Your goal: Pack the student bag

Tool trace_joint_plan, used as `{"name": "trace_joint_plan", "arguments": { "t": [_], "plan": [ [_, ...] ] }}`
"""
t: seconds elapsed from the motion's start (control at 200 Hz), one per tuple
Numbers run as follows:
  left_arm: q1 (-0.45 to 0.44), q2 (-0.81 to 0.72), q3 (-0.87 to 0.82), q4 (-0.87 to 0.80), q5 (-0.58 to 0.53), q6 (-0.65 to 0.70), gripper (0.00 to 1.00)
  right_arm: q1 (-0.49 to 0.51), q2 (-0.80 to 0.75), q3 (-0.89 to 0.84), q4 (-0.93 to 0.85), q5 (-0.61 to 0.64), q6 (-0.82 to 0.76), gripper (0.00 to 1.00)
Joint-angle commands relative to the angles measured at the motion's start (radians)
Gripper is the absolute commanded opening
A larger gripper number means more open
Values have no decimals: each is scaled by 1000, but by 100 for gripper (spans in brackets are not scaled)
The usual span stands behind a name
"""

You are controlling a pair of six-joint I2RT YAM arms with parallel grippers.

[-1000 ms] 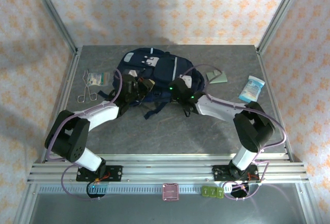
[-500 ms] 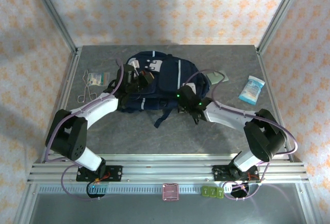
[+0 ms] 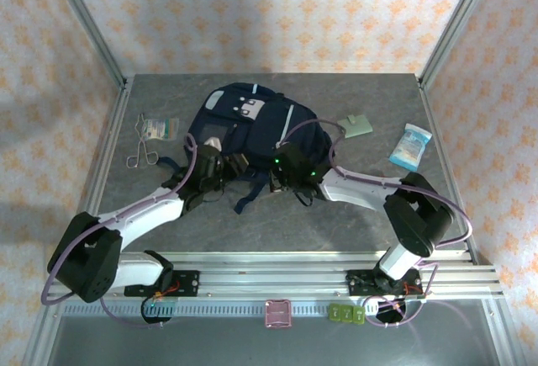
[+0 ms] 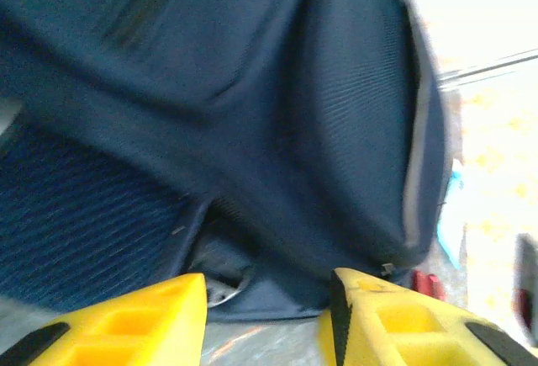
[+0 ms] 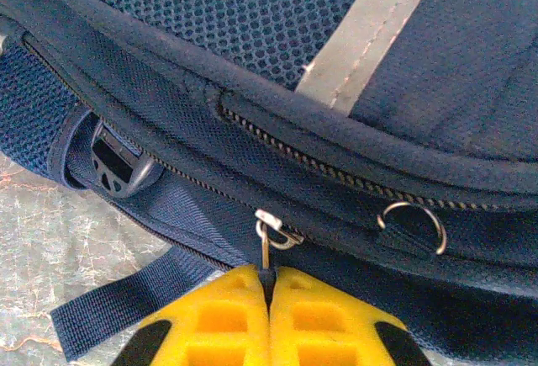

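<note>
Beside student bag (image 3: 252, 126), arms (image 3: 151, 208) (image 3: 361, 188) angled inward: right tool (image 5: 271, 278) pinches zipper pull (image 5: 266, 244); left tool (image 4: 267, 299) spread, apparently empty.

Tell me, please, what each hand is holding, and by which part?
The right hand pinches the student bag by its zipper pull; the left hand is open, holding nothing.

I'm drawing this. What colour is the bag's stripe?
Light grey stripe on the navy student bag; best in right wrist view.
</note>
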Motion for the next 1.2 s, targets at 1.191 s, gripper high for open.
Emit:
{"name": "trace_joint_plan", "arguments": {
  "t": [1.191],
  "plan": [
    [169,247,176,22,-81,76,44,34,105,123,102,-21,66,0]
  ]
}}
